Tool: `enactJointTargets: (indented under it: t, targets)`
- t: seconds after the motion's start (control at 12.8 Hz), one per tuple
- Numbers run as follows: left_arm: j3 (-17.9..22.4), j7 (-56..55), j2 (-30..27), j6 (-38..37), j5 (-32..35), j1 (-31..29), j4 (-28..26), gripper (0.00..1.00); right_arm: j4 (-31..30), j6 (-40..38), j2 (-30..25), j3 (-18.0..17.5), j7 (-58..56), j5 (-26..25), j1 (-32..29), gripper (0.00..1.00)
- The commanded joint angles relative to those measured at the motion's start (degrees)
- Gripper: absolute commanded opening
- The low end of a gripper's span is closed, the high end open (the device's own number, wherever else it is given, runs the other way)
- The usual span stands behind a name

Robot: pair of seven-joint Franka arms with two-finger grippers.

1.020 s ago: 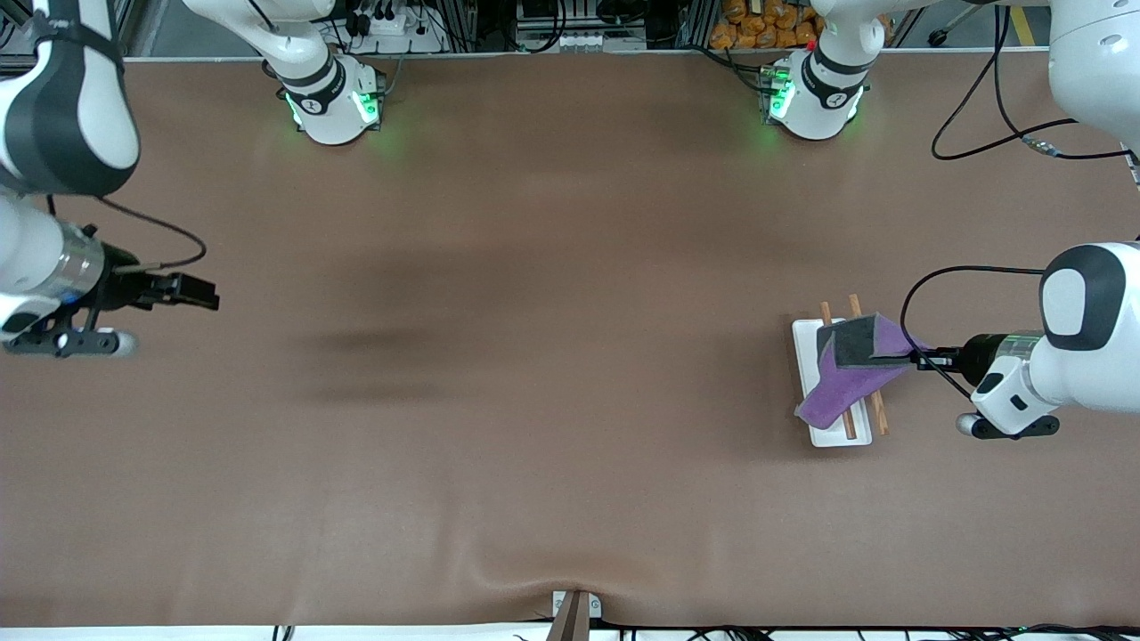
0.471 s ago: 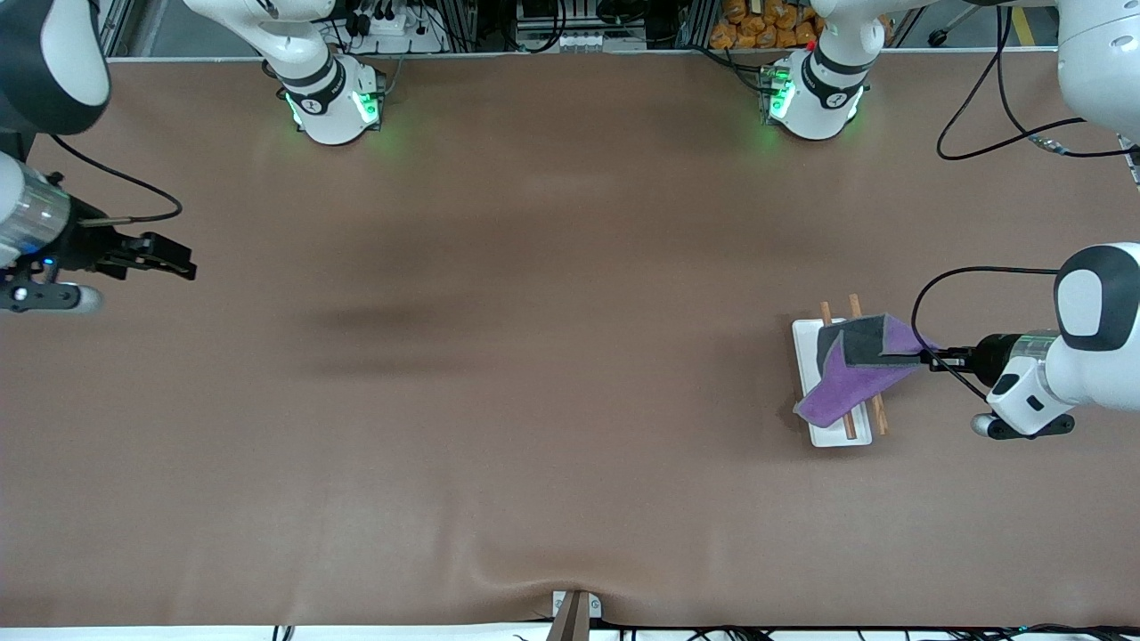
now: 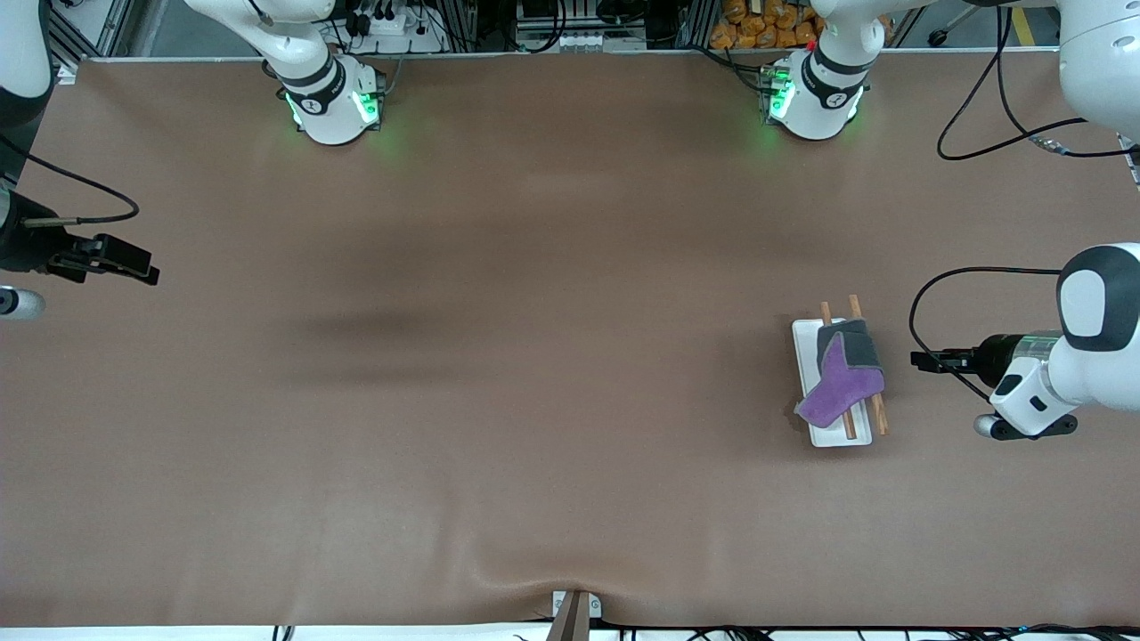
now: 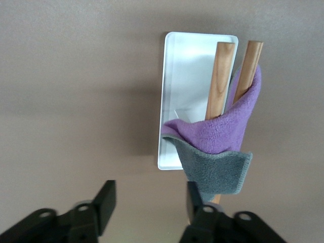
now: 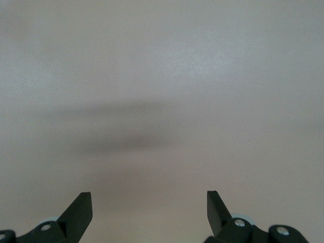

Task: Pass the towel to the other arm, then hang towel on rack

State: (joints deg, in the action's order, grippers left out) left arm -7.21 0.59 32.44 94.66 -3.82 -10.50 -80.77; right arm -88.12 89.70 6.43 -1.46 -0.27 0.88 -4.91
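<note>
The towel [image 3: 842, 378], purple with a dark grey flap, hangs draped over the two brown rods [image 3: 880, 414] of the rack [image 3: 806, 343] near the left arm's end of the table. In the left wrist view the towel [image 4: 223, 134] folds over both rods [image 4: 223, 71] above the white base [image 4: 185, 76]. My left gripper [image 3: 917, 359] [image 4: 149, 195] is open beside the rack, a short gap from the towel, with nothing between its fingers. My right gripper [image 3: 142, 269] [image 5: 149, 202] is open and holds nothing, over bare table at the right arm's end.
A brown mat [image 3: 534, 401] covers the whole table. Both arm bases [image 3: 334, 102] stand along the edge farthest from the front camera. A black cable [image 3: 971, 276] loops by the left wrist. A small clamp [image 3: 574, 610] sits at the near edge.
My left gripper opened and let go of the towel, which settled down onto the rods. The right arm drew back toward its end of the table.
</note>
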Motion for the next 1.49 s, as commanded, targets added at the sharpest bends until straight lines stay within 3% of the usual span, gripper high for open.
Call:
enactJointTargets:
  t: [0.0,0.16,0.39,0.94,1.1,1.41]
  targets:
    - [-0.35,0.64,-2.55,0.08,1.19,-0.57,0.35,1.00,2.25,-3.29,0.51,-1.17,-0.88,-0.18,-1.69,1.00]
    - [-0.44,0.55,-4.48,0.08,1.19,-0.57,1.05,1.00,4.61,-3.39,0.77,-1.26,-0.70,0.09,-0.90,1.00]
    - [-0.44,3.34,-7.90,-0.18,1.01,-1.88,2.46,1.00,6.73,-3.65,1.04,-1.26,0.00,-7.00,2.53,1.00]
    - [-1.67,1.19,-19.16,-3.33,1.27,-1.72,2.28,1.00,8.75,-6.29,0.25,-0.82,0.00,-2.03,0.52,1.00]
    - [-3.24,-5.13,-22.14,-6.57,1.27,-1.80,1.93,1.00,3.87,-5.68,-3.33,-0.83,0.00,1.39,-1.07,1.00]
    - [-6.15,-9.56,-24.44,-8.08,1.88,-1.89,1.67,1.00,-0.37,-3.57,-6.34,-1.09,-0.08,1.93,-2.30,1.00]
